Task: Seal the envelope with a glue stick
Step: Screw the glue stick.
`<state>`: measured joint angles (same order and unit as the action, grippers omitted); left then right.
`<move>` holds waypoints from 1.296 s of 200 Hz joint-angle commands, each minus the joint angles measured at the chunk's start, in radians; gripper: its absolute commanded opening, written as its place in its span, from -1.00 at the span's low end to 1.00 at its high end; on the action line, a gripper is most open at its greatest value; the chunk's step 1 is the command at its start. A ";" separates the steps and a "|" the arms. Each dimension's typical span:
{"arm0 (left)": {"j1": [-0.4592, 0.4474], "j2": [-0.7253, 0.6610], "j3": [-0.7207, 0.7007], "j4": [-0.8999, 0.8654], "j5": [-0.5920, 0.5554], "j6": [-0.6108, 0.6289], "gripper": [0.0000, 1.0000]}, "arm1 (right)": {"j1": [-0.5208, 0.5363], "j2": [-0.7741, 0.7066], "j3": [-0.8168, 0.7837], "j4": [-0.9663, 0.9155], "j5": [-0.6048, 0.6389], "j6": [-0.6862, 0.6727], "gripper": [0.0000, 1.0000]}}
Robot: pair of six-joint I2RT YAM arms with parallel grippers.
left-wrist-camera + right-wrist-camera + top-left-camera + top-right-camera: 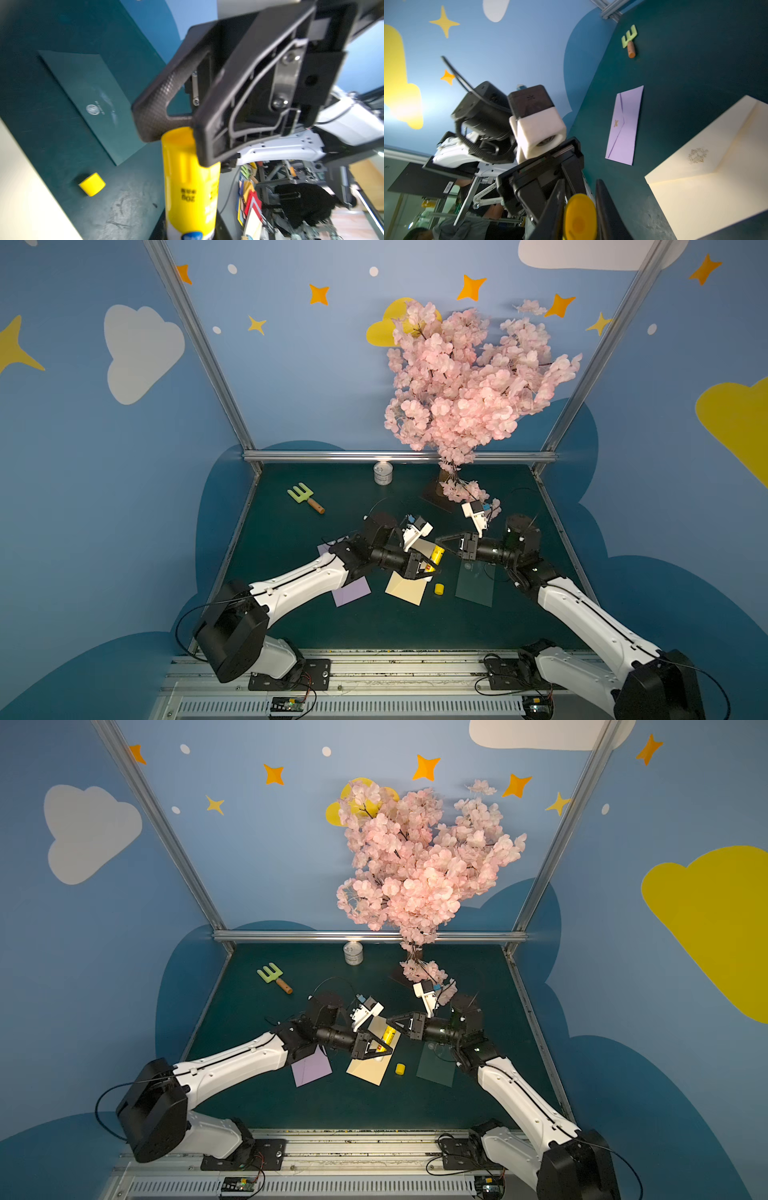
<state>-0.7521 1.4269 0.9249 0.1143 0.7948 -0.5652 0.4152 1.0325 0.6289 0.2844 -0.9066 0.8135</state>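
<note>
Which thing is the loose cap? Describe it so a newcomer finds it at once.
Start at the dark green table, then the cream envelope at its middle. The cap lies on bare tabletop between that and the dark green envelope. It is a stubby yellow cylinder; its neighbours are flat paper.

Left arm and right arm are angled inward
Left end effector and right end effector are clamped, tips close
</note>
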 commanded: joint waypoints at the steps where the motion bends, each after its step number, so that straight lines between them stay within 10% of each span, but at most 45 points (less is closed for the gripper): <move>1: 0.032 -0.043 -0.029 0.221 0.147 -0.117 -0.95 | 0.005 -0.045 -0.035 0.210 -0.214 0.043 -0.64; 61: 0.042 -0.001 -0.060 0.570 0.313 -0.360 -0.95 | 0.005 -0.066 -0.068 0.470 -0.295 0.160 -0.36; 105: 0.032 -0.080 -0.018 0.047 -0.003 0.021 -0.95 | -0.009 -0.091 0.106 -0.276 0.041 -0.095 0.20; 176: -0.009 -0.061 0.011 -0.142 -0.292 0.124 -0.95 | 0.029 0.035 0.152 -0.360 0.211 -0.003 0.25; 259: -0.047 0.025 0.075 -0.200 -0.309 0.146 -0.95 | 0.075 0.087 0.151 -0.339 0.279 -0.004 -0.09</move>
<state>-0.7925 1.4422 0.9672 -0.0708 0.4911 -0.4423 0.4839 1.1126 0.7536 -0.0456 -0.6590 0.8276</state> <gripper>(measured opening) 0.271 0.508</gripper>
